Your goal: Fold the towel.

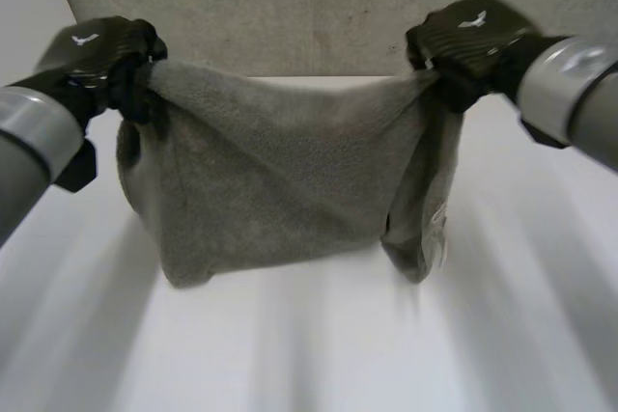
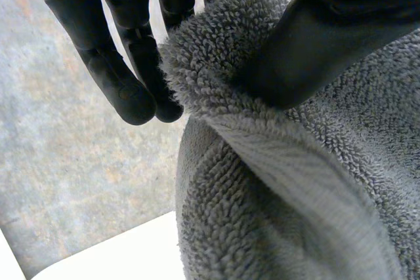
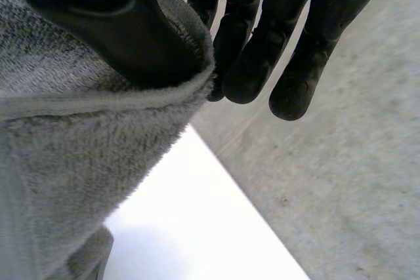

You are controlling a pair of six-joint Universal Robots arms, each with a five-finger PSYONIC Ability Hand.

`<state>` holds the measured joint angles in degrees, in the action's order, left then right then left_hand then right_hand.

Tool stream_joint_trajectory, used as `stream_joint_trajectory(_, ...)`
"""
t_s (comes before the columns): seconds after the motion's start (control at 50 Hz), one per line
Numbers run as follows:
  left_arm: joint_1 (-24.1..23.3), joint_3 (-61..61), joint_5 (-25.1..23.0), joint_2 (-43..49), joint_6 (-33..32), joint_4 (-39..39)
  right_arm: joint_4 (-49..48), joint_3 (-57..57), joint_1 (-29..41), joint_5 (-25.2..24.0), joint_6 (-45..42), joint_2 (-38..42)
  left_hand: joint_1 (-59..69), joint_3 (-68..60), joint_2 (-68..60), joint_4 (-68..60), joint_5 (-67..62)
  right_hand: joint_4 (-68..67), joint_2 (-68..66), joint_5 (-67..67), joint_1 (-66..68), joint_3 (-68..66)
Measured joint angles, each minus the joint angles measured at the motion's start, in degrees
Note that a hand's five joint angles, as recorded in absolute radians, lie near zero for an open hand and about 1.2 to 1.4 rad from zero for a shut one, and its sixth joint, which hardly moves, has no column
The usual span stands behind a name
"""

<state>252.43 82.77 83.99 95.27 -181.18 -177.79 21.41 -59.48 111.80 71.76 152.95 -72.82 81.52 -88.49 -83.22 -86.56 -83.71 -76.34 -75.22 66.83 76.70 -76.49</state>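
Observation:
A grey terry towel (image 1: 270, 180) hangs in the air between my two hands, sagging down toward the white table (image 1: 319, 344). My left hand (image 1: 106, 60) is shut on the towel's upper left corner; in the left wrist view its thumb (image 2: 315, 44) presses the towel (image 2: 295, 181) against the fingers (image 2: 125, 77). At the upper right corner my right hand (image 1: 463, 45) pinches the cloth. In the right wrist view the thumb (image 3: 125, 31) clamps the towel's edge (image 3: 85, 129) against the fingers (image 3: 262, 57). A fold of towel dangles below the right hand.
Beyond the table's far edge lies a grey concrete floor (image 1: 290, 7). White table surface spreads in front of and beside the hanging towel.

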Motion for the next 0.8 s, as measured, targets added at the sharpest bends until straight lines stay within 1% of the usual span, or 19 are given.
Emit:
stream_joint_trajectory(0.04,-0.1,-3.4,0.1,5.0,-0.4,-1.3,-0.5,3.3,1.2,1.6,-2.8,5.2,0.0,0.0,0.0,0.0,0.0,0.0,0.0,0.0,0.0,0.0)
stream_joint_trajectory(0.1,-0.5,-8.7,0.4,10.0,-1.3,-2.1,-2.1,7.2,2.1,3.7,-5.6,9.7,0.0,0.0,0.0,0.0,0.0,0.0,-0.1,0.0,0.0,0.0)
stream_joint_trajectory(0.12,-0.8,-12.7,0.6,12.8,-2.1,-2.3,-4.5,10.0,2.6,5.4,-7.6,12.3,0.0,-0.1,0.0,0.0,0.0,0.0,-0.1,0.0,0.0,0.0)
stream_joint_trajectory(0.14,-0.9,-14.7,0.7,14.0,-2.4,-2.4,-5.7,11.0,2.7,6.0,-8.2,13.1,0.0,-0.1,0.0,0.0,0.0,0.0,-0.1,0.0,0.0,0.0)
stream_joint_trajectory(0.2,-1.4,-24.0,1.8,17.4,-3.9,-2.8,-16.2,14.4,3.4,8.4,-10.8,15.5,0.0,-0.1,0.0,0.0,0.0,0.0,-0.1,0.0,0.0,0.0)
stream_joint_trajectory(0.22,-1.5,-26.4,2.3,17.9,-4.1,-3.1,-20.2,14.6,3.5,8.8,-11.3,15.5,0.0,-0.1,0.0,0.0,0.0,0.0,-0.1,0.0,0.0,0.0)
stream_joint_trajectory(0.26,-1.7,-32.0,3.9,18.2,-4.1,-4.6,-32.3,13.0,3.6,9.2,-12.0,14.0,0.0,-0.1,0.0,0.0,0.0,0.0,-0.1,0.0,0.0,0.0)
stream_joint_trajectory(0.28,-1.7,-32.8,4.3,18.1,-4.0,-5.1,-35.4,12.2,3.6,9.1,-12.1,13.3,0.0,-0.1,0.0,0.0,0.0,0.0,-0.1,0.0,0.0,0.0)
stream_joint_trajectory(0.32,-1.8,-35.2,6.3,16.9,-2.9,-7.6,-46.1,8.4,3.6,8.1,-12.0,9.8,0.1,-0.1,0.0,0.0,0.0,0.0,-0.1,0.0,0.0,0.0)
stream_joint_trajectory(0.36,-1.8,-35.2,7.7,15.4,-1.6,-9.6,-52.4,4.9,3.5,6.8,-11.6,6.9,0.1,-0.1,0.0,0.0,0.0,0.0,-0.1,0.1,0.0,0.0)
stream_joint_trajectory(0.42,-1.5,-31.5,9.5,12.9,0.5,-12.6,-56.6,0.4,3.2,4.6,-10.4,3.5,0.1,-0.1,0.0,0.0,0.0,-0.3,-0.1,0.3,0.0,0.0)
stream_joint_trajectory(0.46,-1.3,-27.6,10.2,11.4,1.4,-14.4,-55.5,-1.3,3.0,3.6,-9.6,2.3,0.1,-0.1,0.1,0.0,0.0,-0.4,-0.1,0.3,0.0,0.0)
stream_joint_trajectory(0.52,-0.8,-19.8,10.6,9.4,2.3,-17.2,-48.5,-2.8,2.7,1.9,-8.0,1.9,0.1,-0.1,0.0,0.0,0.0,-0.4,-0.1,0.3,0.0,0.0)
stream_joint_trajectory(0.58,-0.4,-8.6,10.6,7.7,2.5,-20.6,-35.8,-3.6,2.5,0.1,-6.7,3.2,0.1,-0.1,0.0,0.0,0.0,-0.4,-0.1,0.3,0.0,0.0)
stream_joint_trajectory(0.6,-0.3,-7.1,10.5,7.5,2.5,-21.0,-33.6,-3.8,2.5,-0.1,-6.6,3.5,0.1,-0.1,0.0,0.0,0.0,-0.4,-0.1,0.3,0.0,0.0)
stream_joint_trajectory(0.64,-0.3,0.0,10.4,6.8,2.4,-23.1,-25.5,-4.6,2.4,-1.0,-6.3,4.8,0.1,-0.1,0.0,0.0,0.0,-0.4,-0.1,0.3,0.0,0.0)
stream_joint_trajectory(0.7,-0.4,8.5,10.1,6.4,2.2,-25.8,-17.5,-6.9,2.5,-1.5,-6.4,6.2,0.1,-0.1,0.0,0.0,0.0,-0.4,-0.1,0.3,0.0,0.0)
stream_joint_trajectory(0.74,-0.6,13.7,9.8,6.4,1.8,-27.8,-14.4,-9.4,2.6,-1.7,-6.5,6.9,0.1,0.0,0.0,0.0,0.0,-0.4,-0.1,0.3,0.0,0.0)
stream_joint_trajectory(0.8,-0.8,19.2,9.4,6.7,1.0,-30.0,-13.0,-12.8,2.8,-1.7,-6.6,7.6,0.1,0.0,0.0,0.0,0.0,-0.4,-0.1,0.3,0.0,0.0)
